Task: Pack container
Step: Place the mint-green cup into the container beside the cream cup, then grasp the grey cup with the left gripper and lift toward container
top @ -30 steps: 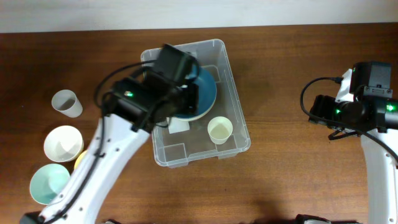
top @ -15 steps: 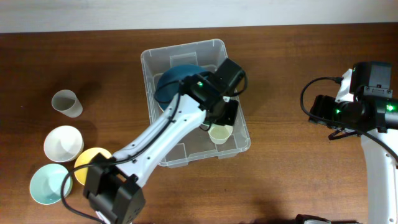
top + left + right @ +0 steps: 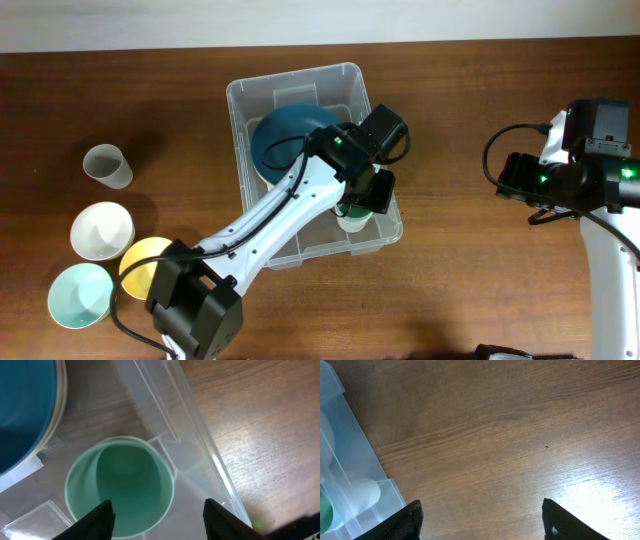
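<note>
From overhead we see the left arm (image 3: 300, 200) reaching into the clear container (image 3: 300, 78) on the counter (image 3: 480, 300). Its wrist hides most of the cup (image 3: 350, 218).

The left wrist view shows more. The left jaws stand open and empty, with the green cup (image 3: 120, 487) upright and partly between them. The blue bowl (image 3: 22, 405) lies beyond them to the left, the container wall (image 3: 200, 440) to the right.

The right wrist view shows the right jaws spread open over bare counter, the container's corner (image 3: 350, 480) ahead to their left.

A second ago the left arm hung over the bowl. Half a second ago the cup was already partly hidden by the gripper. The right arm (image 3: 600, 180) has not moved.
</note>
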### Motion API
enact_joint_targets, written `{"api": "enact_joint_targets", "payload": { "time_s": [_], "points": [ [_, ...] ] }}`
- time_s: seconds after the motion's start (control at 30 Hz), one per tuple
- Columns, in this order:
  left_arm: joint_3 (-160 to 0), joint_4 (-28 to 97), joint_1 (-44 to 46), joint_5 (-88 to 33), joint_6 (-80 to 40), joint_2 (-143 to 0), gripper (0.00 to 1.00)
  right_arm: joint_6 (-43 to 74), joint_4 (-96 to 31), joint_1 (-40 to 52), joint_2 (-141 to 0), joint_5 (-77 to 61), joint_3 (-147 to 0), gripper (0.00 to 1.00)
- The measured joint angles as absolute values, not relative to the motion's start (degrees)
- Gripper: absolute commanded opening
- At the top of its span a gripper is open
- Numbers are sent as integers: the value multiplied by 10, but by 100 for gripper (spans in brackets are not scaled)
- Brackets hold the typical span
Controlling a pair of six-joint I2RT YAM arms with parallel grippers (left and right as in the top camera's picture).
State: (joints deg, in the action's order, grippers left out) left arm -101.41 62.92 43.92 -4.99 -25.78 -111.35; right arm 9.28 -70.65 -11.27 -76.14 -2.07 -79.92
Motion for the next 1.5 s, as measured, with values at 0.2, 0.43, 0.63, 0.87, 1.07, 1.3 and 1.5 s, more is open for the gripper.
{"api": "enact_joint_targets", "payload": {
  "time_s": [0.2, 0.43, 0.63, 0.87, 1.07, 1.3, 1.5],
  "points": [
    [-1032, 705, 413, -37, -258, -1113, 62, 92, -707, -113, -761, -21, -799, 72],
    [-1048, 775, 265, 56, -260, -1039, 81, 93, -708, -113, -761, -21, -799, 72],
    [-1061, 769, 52, 92, -259, -967, 83, 92, -709, -113, -761, -21, -799, 72],
    [-1061, 686, -109, 93, -217, -1069, 82, 92, -709, -113, -761, -21, -799, 72],
    [-1060, 639, -150, 90, -206, -1157, 82, 92, -711, -113, -761, -21, -799, 72],
    [-1060, 588, -162, 90, -205, -1212, 74, 91, -711, -113, -761, -21, -799, 72],
    [-1060, 575, -162, 89, -199, -1256, 46, 91, -711, -113, -761, -21, -799, 72]
  ]
}}
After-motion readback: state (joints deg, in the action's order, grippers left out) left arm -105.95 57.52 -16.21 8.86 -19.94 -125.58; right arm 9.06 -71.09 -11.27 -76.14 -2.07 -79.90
